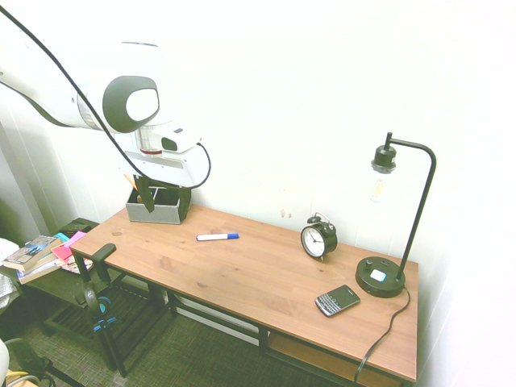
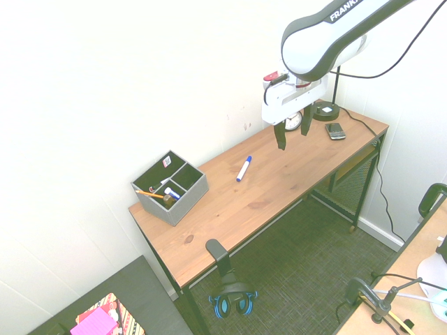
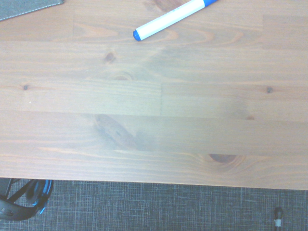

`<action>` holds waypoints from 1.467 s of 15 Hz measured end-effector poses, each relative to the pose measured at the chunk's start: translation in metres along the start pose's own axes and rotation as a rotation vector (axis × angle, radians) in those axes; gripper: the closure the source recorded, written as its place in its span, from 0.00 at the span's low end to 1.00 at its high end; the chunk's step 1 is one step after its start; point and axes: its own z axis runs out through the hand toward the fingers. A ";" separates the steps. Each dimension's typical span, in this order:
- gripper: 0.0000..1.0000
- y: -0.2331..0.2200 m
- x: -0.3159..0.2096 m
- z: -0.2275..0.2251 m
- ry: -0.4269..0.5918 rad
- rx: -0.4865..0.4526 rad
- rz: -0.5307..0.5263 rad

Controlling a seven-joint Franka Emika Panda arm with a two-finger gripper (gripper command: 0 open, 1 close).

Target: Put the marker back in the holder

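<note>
The marker (image 1: 218,237) (image 2: 244,168), white with a blue cap, lies flat on the wooden table (image 1: 242,278) a little way from the holder. In the wrist view the marker (image 3: 171,19) lies at the far side of the boards. The grey holder (image 1: 158,211) (image 2: 171,188) stands at the table's end against the wall, with small items in its compartments. My gripper (image 2: 293,132) (image 1: 165,200) hangs open and empty well above the tabletop, off to the front-edge side of the marker. Only a grey corner of the holder (image 3: 29,7) reaches the wrist view.
A black alarm clock (image 1: 318,239), a phone (image 1: 337,300) and a black desk lamp (image 1: 380,278) stand at the table's other end. Blue headphones (image 2: 234,301) hang on a clamp at the front edge. An orange pencil (image 2: 149,195) rests in the holder.
</note>
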 end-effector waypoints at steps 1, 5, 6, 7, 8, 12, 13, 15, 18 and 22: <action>0.00 0.000 0.000 0.000 0.000 0.000 0.002; 0.00 -0.019 0.006 0.001 0.017 0.007 0.142; 0.00 -0.039 0.012 0.005 0.024 0.011 0.208; 0.00 -0.060 0.020 0.016 0.042 0.020 0.269; 0.00 -0.076 0.032 0.031 0.071 0.030 0.322; 0.00 -0.109 0.093 0.099 0.172 0.060 0.557; 0.00 -0.117 0.101 0.111 0.180 0.068 0.613; 0.00 -0.131 0.104 0.134 0.152 0.088 0.658; 0.00 -0.142 0.111 0.163 0.106 0.091 0.680; 1.00 -0.158 0.115 0.185 0.071 0.098 0.703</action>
